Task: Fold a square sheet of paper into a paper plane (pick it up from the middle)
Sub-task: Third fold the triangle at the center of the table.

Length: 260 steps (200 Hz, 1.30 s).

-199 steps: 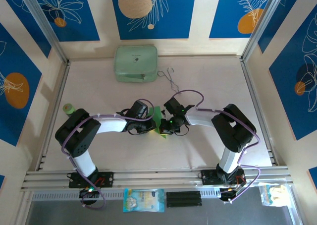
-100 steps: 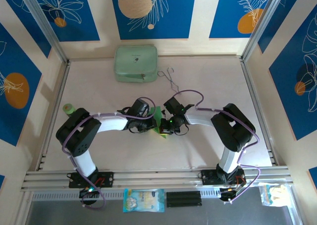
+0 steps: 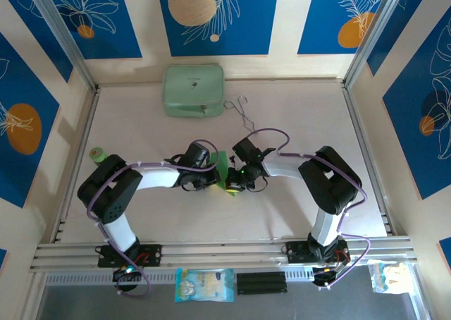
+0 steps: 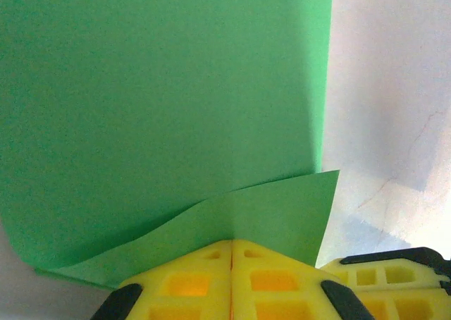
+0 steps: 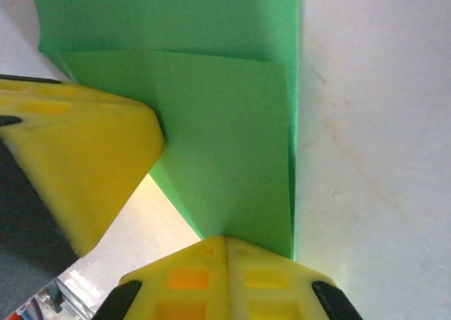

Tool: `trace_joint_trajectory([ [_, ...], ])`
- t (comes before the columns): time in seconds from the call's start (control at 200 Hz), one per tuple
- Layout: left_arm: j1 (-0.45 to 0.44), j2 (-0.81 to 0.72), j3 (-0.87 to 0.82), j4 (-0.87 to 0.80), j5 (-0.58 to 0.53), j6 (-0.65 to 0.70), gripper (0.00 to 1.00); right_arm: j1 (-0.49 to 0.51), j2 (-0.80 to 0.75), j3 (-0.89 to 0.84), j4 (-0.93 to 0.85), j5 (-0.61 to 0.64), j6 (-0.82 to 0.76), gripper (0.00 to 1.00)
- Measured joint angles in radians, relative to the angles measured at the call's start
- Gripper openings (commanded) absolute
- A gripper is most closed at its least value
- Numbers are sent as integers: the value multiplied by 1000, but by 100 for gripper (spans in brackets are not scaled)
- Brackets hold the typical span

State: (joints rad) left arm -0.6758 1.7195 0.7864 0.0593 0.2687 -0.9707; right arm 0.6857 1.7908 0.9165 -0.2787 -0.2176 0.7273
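From above, the square sheet of paper is seen creased and held at the middle of the bench between both arms, with a mint case and wire tongs behind. The case's small mark cannot be read. Up close, the left gripper is shown pinched shut on a folded flap, the right gripper on a creased corner.

The left arm and the right arm are built alike: smooth white links between bulky black joint housings, each trailed by a thin purple cable that loops free, each on a black base. The left gripper and the right gripper have bright yellow plastic fingers moulded with square pockets, with black pads at the outer corners
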Motion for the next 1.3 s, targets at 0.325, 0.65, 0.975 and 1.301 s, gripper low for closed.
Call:
trace_joint_trajectory([
  [0.325,101,-29,-30,-8,9,29,9,-2,5,-9,28,-11,7,2],
  [0.65,172,-90,-34,-110,-79,85,10,-5,4,-9,30,-19,10,2],
  [0.975,101,-222,-26,-128,-86,82,11,-5,-9,-16,48,-19,26,3],
  [1.301,11,-55,2,-64,-33,44,9,-5,-25,-33,73,-19,32,5],
])
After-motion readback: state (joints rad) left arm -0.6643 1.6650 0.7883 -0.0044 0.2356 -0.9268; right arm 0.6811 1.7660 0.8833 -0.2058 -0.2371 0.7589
